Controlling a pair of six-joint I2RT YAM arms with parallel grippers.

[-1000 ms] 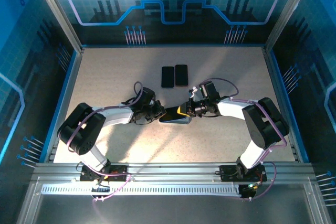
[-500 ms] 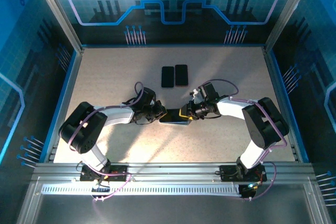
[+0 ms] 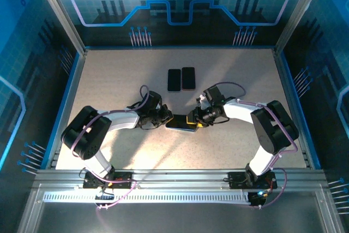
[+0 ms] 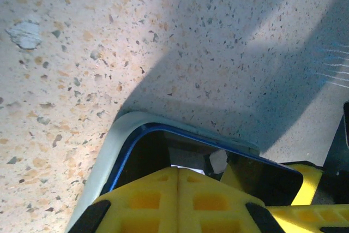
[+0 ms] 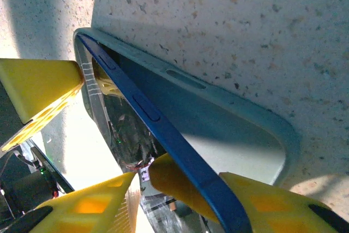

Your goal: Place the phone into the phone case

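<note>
The phone, dark-screened with a blue frame, lies in the pale phone case at mid-table between my two grippers. My left gripper is shut, its yellow fingers pressed together on the screen at that end, where the blue edge sits inside the case rim. My right gripper is opening at the phone's other end. In the right wrist view the blue edge runs at a slant above the case floor, one yellow finger behind it and the other on the screen side.
Two more dark phones lie side by side toward the back of the speckled table. Blue walls and metal rails surround the table. My arms meet at the middle, forearms low over the surface.
The phone's right end, held tilted up a second ago, has come down toward the case. My right gripper moved slightly left and lower; the left gripper stayed on the phone's left end.
</note>
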